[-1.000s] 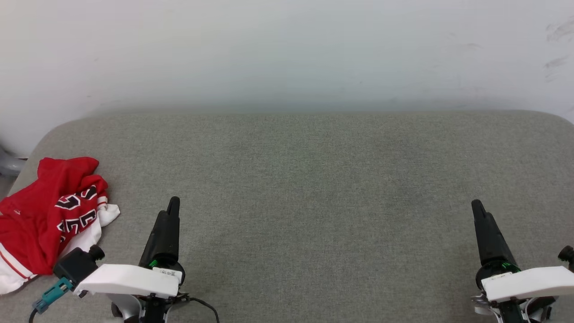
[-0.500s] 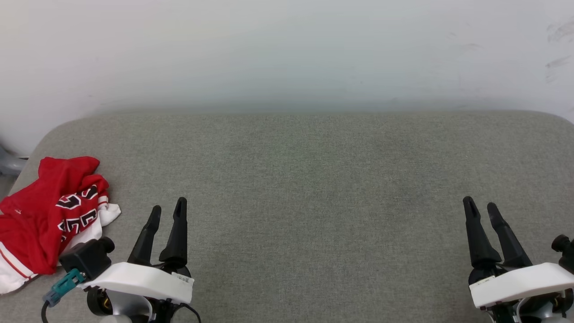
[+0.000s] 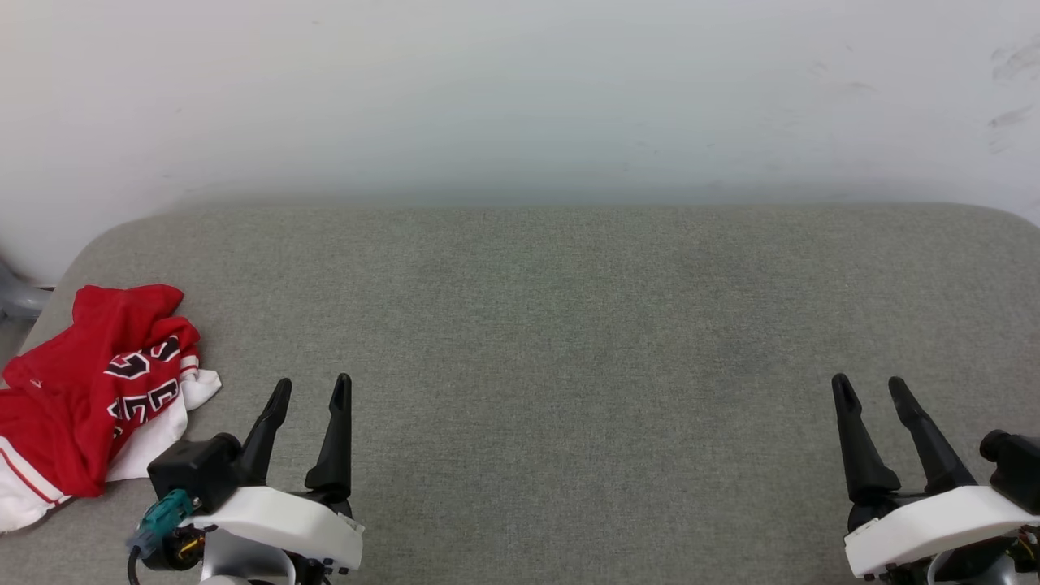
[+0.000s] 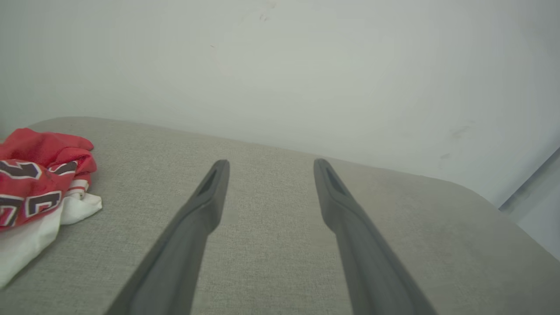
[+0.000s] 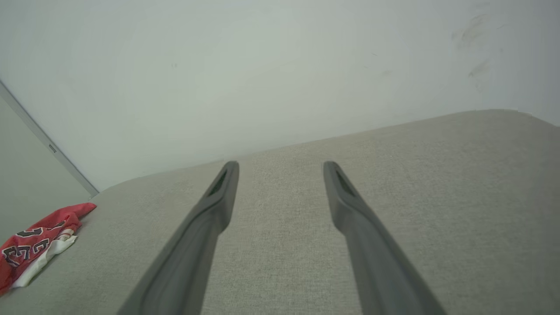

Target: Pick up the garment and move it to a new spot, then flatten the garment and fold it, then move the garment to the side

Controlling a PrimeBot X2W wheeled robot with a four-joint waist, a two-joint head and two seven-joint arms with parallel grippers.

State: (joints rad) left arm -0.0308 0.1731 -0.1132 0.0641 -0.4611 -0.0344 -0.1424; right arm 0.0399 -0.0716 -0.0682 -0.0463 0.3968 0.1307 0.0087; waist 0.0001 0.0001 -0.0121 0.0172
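The pick-up, the first step, is in hand but not yet begun. The garment (image 3: 89,390) lies untouched in a crumpled heap on the grey surface (image 3: 569,325), to the left of the left hand (image 3: 313,380). It is near that hand but apart from its fingers. From the right hand (image 3: 868,379) it is well apart, far off to the left. Both hands hover well above the surface with their two fingers spread moderately wide, and neither has hold of anything.

The heap's long axis seems to run slantwise, from the near left edge of the surface away and slightly toward the left hand. Its far end is a raised red fold and its near end is white cloth with a red stripe. Another white flap pokes out toward the left hand, and the black print lies sideways and is only partly readable.

I judge that the next move calls for the left hand to swing left with fingers apart, come down on a raised fold and close on it. Soft cloth may bunch or slip, so a deep bite looks wiser than a pinch at an edge
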